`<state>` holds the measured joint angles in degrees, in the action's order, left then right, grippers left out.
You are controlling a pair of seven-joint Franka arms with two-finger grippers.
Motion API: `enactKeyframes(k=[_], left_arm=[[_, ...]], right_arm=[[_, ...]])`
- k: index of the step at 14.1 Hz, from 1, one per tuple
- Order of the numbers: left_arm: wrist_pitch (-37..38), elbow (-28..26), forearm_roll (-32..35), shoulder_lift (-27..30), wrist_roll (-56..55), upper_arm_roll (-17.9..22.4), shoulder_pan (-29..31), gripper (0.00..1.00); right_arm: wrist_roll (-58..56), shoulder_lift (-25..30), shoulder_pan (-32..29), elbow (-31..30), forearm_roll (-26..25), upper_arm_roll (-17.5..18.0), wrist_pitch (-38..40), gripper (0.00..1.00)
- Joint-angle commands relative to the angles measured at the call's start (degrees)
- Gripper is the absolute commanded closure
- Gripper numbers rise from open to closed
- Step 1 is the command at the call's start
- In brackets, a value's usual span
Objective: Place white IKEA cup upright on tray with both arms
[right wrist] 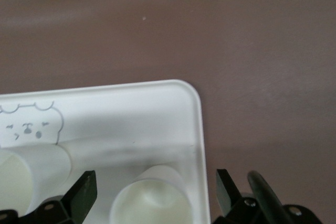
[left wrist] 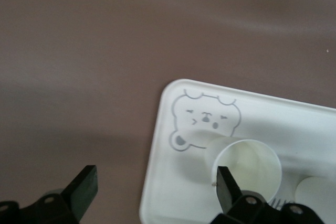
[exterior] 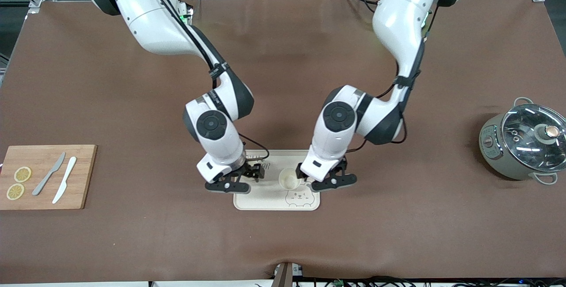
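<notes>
The cream tray [exterior: 265, 203] [left wrist: 173, 182] [right wrist: 131, 108] with its bear face lies mid-table. A white cup [exterior: 289, 177] [left wrist: 247, 169] [right wrist: 29, 174] stands upright on it just beside the bear. My left gripper [exterior: 320, 178] [left wrist: 156, 190] hangs open over the tray's edge at the left arm's end, one finger right by this cup's rim and nothing between the jaws. A second white cup [right wrist: 149, 200] [left wrist: 315, 195] stands upright near a tray corner, between the open jaws of my right gripper [exterior: 241, 179] [right wrist: 156, 190], which do not touch it. The front view hides that cup under the right hand.
A wooden cutting board [exterior: 48, 176] with two knives and two lemon slices lies toward the right arm's end. A pot with a glass lid [exterior: 524, 143] stands toward the left arm's end. Brown tabletop surrounds the tray.
</notes>
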<state>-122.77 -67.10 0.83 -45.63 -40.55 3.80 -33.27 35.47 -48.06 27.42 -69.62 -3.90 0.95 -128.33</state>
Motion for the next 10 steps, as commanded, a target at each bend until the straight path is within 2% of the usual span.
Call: enactKeyframes(k=[1, 5, 8, 10], left_arm=[[4.7, -1.8, -1.0, 6.5, 7.5, 0.2, 2.7, 0.00], [10.8, -5.5, -1.2, 11.9, 21.9, 0.2, 7.8, 0.00], [10.8, -11.9, -1.4, 17.5, 26.3, -0.1, 11.6, 0.00], [10.8, -15.3, -4.1, 21.2, 30.3, -0.1, 14.2, 0.00]], right_arm=[[-6.2, 3.2, -3.9, -0.2, -0.1, 1.0, 4.2, 0.00], [-8.6, 6.3, -7.2, -0.4, 0.0, 0.8, 9.5, 0.00], [-8.8, 8.3, -8.5, -1.5, -0.1, 0.5, 11.4, 0.00], [-9.1, 11.3, -10.0, -4.4, -0.1, 0.6, 11.3, 0.00]])
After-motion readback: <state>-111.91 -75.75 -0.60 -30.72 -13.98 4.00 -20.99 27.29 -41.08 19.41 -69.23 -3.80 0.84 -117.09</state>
